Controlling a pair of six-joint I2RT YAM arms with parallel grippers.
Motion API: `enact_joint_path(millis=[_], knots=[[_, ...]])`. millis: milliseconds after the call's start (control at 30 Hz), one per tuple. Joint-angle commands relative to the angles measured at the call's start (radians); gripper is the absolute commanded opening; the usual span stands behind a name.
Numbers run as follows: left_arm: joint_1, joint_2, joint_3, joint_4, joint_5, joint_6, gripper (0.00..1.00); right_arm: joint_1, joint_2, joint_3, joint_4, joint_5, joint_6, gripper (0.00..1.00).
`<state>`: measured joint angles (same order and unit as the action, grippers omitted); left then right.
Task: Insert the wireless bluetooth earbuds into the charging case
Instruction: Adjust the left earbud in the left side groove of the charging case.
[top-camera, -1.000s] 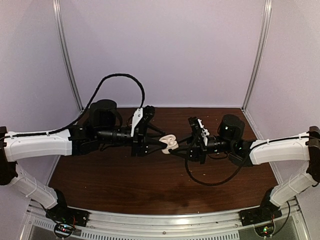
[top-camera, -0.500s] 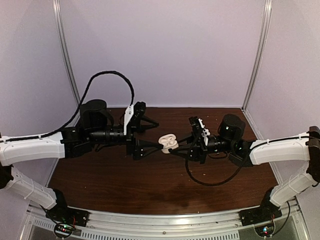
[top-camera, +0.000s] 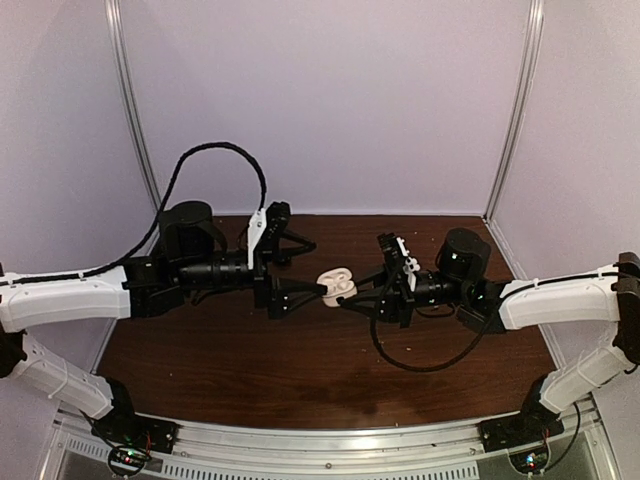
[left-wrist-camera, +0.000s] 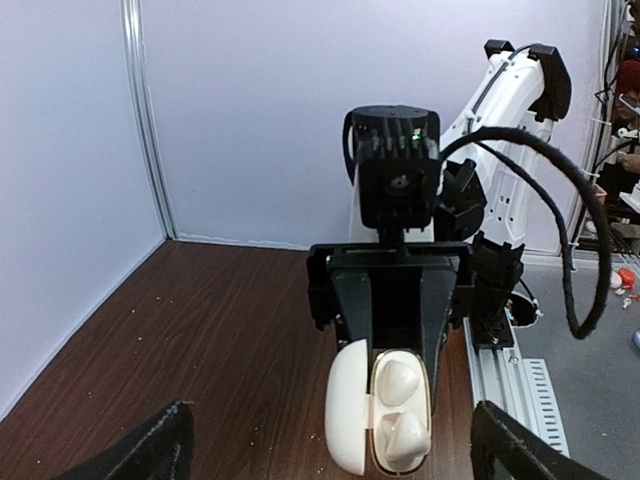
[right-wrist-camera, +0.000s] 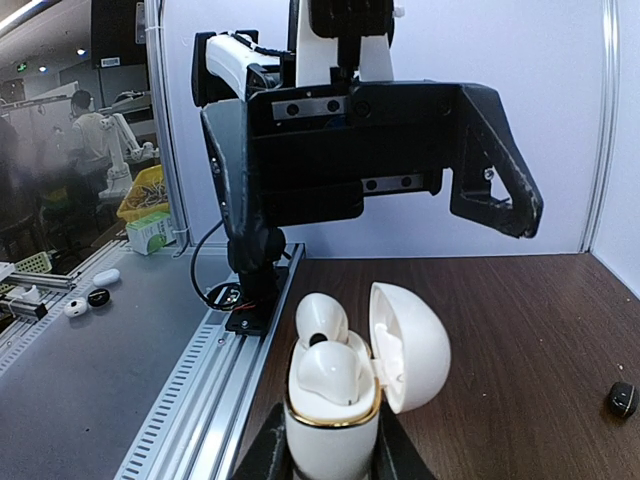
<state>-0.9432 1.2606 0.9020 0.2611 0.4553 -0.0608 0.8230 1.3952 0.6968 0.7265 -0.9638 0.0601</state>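
Observation:
The white charging case stands upright with its lid swung open, and my right gripper is shut on its lower body. Two white earbuds sit in its pockets, one behind the other. In the left wrist view the same case faces me with both earbuds in it. My left gripper is open wide, its fingertips on either side of the case and clear of it. From above, the case hangs over the table between the left gripper and the right gripper.
The dark wooden table lies below both arms. A small black rounded piece rests on it, at the right of the right wrist view. White walls close the back and sides. A metal rail runs along the near edge.
My left gripper has opened wide, with the case still between its fingertips. The right gripper and the case have stayed in place.

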Motion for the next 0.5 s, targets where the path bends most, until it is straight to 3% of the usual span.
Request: enact_joint_path(millis=[0, 233, 467], knots=[[0.006, 0.032, 0.044, 0.015, -0.078, -0.042, 0.98, 0.006, -0.016, 0.021, 0.013, 0.006, 0.009, 0.00], [0.006, 0.069, 0.068, -0.020, -0.157, -0.059, 0.98, 0.007, -0.019, 0.020, 0.016, 0.004, 0.009, 0.00], [0.007, 0.051, 0.036, 0.011, -0.090, -0.027, 0.98, 0.007, -0.019, 0.015, 0.019, 0.010, 0.008, 0.00]])
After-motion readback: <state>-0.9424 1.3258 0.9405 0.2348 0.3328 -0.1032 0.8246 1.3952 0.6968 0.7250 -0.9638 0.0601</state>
